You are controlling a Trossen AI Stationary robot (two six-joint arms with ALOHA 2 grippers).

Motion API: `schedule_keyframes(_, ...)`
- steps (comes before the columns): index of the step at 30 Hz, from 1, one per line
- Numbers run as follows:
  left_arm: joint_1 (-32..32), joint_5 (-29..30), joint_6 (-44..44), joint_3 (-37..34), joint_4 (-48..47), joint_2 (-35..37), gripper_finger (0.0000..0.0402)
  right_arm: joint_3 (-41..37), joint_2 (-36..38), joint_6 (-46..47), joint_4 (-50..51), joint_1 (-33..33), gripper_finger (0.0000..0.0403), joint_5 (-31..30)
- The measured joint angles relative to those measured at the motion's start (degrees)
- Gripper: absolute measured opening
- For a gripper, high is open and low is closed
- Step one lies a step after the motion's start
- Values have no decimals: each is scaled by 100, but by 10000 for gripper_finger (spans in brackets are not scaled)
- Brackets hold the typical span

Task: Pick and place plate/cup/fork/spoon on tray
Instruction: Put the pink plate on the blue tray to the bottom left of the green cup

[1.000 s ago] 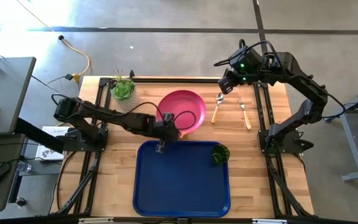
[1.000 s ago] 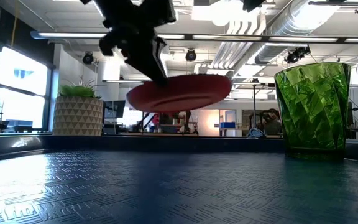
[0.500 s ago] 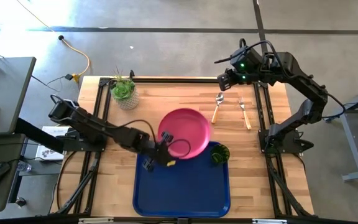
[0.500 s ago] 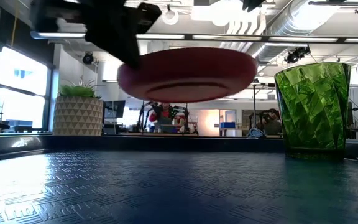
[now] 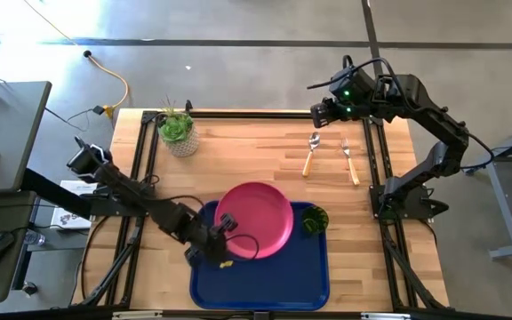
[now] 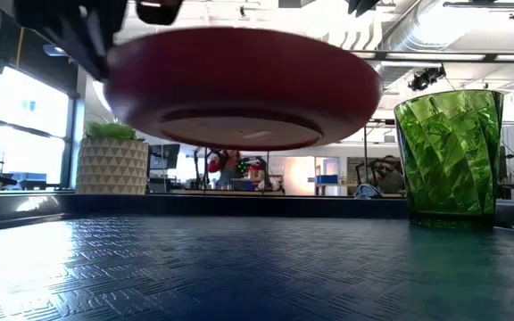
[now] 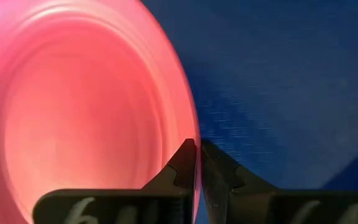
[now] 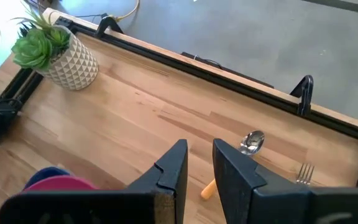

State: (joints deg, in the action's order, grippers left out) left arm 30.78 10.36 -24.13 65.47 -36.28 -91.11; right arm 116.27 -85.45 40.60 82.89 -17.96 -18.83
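The left gripper (image 5: 223,238) is clamped tight on the rim of the plate (image 5: 254,220); in the left wrist view its two dark fingers (image 7: 185,165) pinch the pink-red edge between them, one on each side. It holds the plate from the plate's left side, over the far left part of the tray (image 5: 260,277). The plate is carried clear of the tray floor: the low view shows its underside (image 6: 244,89) hanging in the air above the dark ribbed surface, roughly level, with its base ring facing down. Being round, it has no long axis to speak of; its open face looks up.

The tray lies with its long sides running left to right, at the front middle of the table (image 5: 238,147). The cup (image 5: 315,220) stands upright in the tray's far right corner, just beside the plate's right edge.

Farther back on the bare wood, the spoon (image 5: 310,153) and the fork (image 5: 350,161) lie side by side but apart, each with its long axis running near to far, metal end toward the far edge and orange-yellow handle toward the front. A potted succulent (image 5: 178,131) sits at the far left corner.

The right gripper (image 5: 320,113) waits above the far right of the table, its fingers (image 8: 169,171) a little apart with nothing between them.
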Motion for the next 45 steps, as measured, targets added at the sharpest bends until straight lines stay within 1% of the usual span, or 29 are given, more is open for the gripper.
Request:
schedule_keyframes(5,246,-365,-115,0,-4,0,1,0,0,103,0,0,67,0)
schedule_keyframes(12,387,-404,-218,0,52,-2,1,0,0,201,0,0,67,0)
schedule_keyframes(18,413,-612,-571,4,259,-254,1,0,0,205,0,0,67,0)
schedule_keyframes(28,427,-716,-1064,4,635,-624,1,0,0,204,-35,0,67,0)
schedule_keyframes(35,398,-901,-1057,2,737,-757,1,0,0,204,-42,0,67,4)
schedule_keyframes(38,372,-1073,-1073,-4,760,-843,1,0,0,204,-44,0,67,20)
schedule_keyframes(45,335,-1102,-1065,-2,936,-1076,1,0,0,204,-46,0,67,74)
